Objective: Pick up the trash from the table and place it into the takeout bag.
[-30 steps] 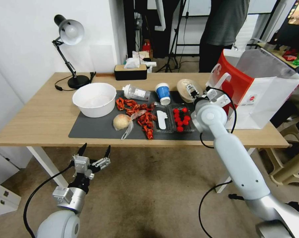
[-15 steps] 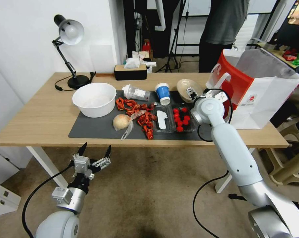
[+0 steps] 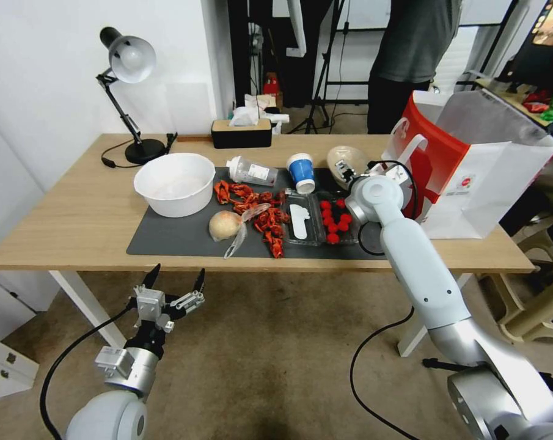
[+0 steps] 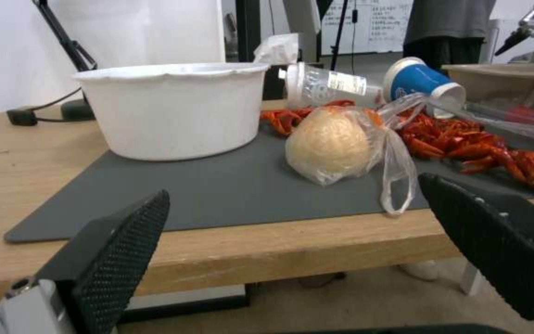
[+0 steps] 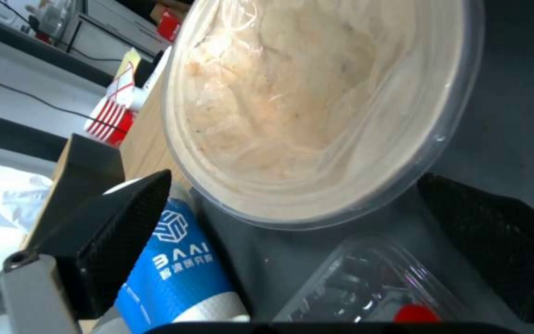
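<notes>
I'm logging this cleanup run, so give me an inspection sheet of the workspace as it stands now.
Surface: wooden table with a dark mat.
Job's things: beige bowl, blue cup, bottle, bagged lump on the table; takeout bag upright at its right end.
Clutter: white bowl, red scraps, clear tray, tissue box, lamp.
Grippers: right gripper open over the beige bowl; left gripper open in front of the table's front edge.
Cables: lamp cord on the table; black cables along both arms.
Surroundings: person standing behind the table.

Beige bowl (image 3: 343, 160), tipped blue-white cup (image 3: 301, 172), bottle (image 3: 250, 171), bagged lump (image 3: 225, 225) on mat; bag (image 3: 472, 165) upright, probably open.
</notes>
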